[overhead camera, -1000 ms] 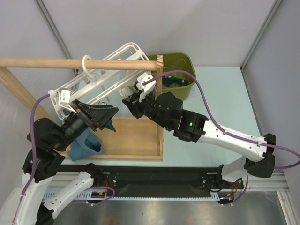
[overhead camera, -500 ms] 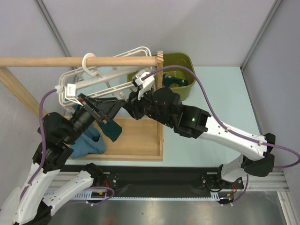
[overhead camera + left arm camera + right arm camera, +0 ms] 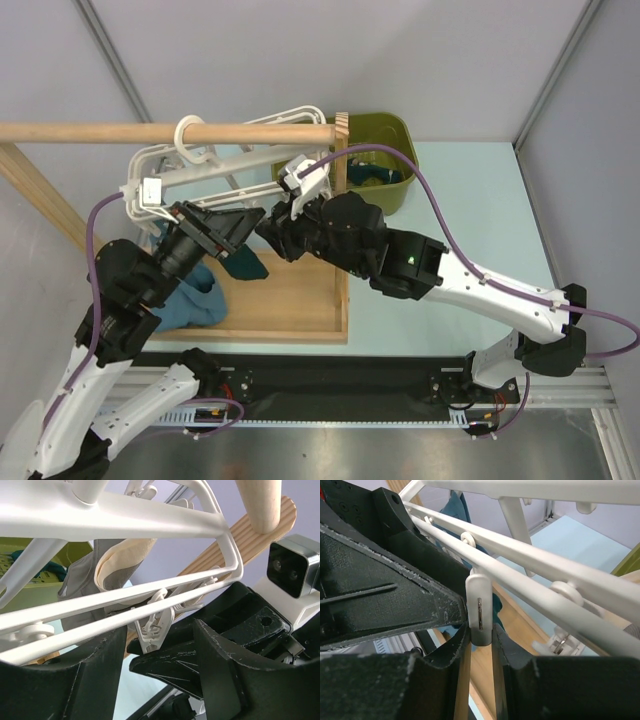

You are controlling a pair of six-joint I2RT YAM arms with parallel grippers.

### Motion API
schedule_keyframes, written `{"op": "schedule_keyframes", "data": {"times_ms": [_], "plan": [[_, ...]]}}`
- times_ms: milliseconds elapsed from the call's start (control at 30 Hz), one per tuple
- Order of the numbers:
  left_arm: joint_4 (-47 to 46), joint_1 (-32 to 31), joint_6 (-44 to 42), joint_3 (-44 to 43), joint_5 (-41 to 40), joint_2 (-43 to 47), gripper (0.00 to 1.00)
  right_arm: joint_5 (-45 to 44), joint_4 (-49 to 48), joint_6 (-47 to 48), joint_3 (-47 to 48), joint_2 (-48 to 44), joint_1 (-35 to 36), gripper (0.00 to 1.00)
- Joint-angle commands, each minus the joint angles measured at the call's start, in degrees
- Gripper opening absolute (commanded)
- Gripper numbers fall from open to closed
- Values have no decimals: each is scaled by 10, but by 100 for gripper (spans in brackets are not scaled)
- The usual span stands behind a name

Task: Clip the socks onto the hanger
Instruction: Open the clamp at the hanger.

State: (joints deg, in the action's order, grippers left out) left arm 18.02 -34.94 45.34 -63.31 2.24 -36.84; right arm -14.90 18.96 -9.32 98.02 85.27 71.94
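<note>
Right hand (image 3: 481, 636) was clamped on a small white plastic clip peg (image 3: 480, 605) dangling from the large white plastic bar-frame hanger (image 3: 100, 517), its two fingers pressing the peg's sides. The left hand (image 3: 228, 235) sat just beneath the hanger, facing the right one. Its fingers stood apart in its own wrist view, and I cannot tell whether they gripped anything. A small dark teal fabric sock (image 3: 245, 263) hung right below that hand, close under the hanger and near the squeezed peg, but not visibly in any peg.

Judging by this, the task was at an early stage. One teal sock already hung from the far left part of the hanger, and the one at the peg seemed to be mid-attachment. A grey-and-cream fabric piece (image 3: 117, 562) hung among the hanger's bars. How it was fastened was not visible.

An olive-green plastic bin (image 3: 385, 120) stood on the tabletop to the right of the hanger and held more teal socks (image 3: 372, 175). Under the hanger lay a shallow wooden tray (image 3: 300, 300), and the teal sock already on the hanger hung over its left part.
</note>
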Motion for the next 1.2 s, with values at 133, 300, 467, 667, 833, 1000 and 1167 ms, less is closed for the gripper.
{"op": "schedule_keyframes", "data": {"times_ms": [133, 300, 467, 667, 833, 1000, 1167], "plan": [[-19, -4, 20, 1, -19, -15, 59, 3, 31, 4, -11, -21, 18, 0], [-19, -5, 19, 3, -22, -16, 52, -1, 35, 6, -14, -22, 24, 0], [-31, -6, 22, 10, -22, -17, 46, -7, 35, 9, -13, -18, 31, 0], [-38, -10, 22, 11, -22, -20, 42, -14, 35, 11, -8, -13, 36, 0], [-30, -11, 22, 6, -22, -22, 19, -20, 45, 12, -1, -8, 40, 3], [-19, -12, 25, 8, -22, -20, 0, -43, 49, 18, -10, -18, 42, 42], [-16, -12, 20, 16, -22, -14, 0, -45, 49, 18, -36, -53, 50, 79]]}}
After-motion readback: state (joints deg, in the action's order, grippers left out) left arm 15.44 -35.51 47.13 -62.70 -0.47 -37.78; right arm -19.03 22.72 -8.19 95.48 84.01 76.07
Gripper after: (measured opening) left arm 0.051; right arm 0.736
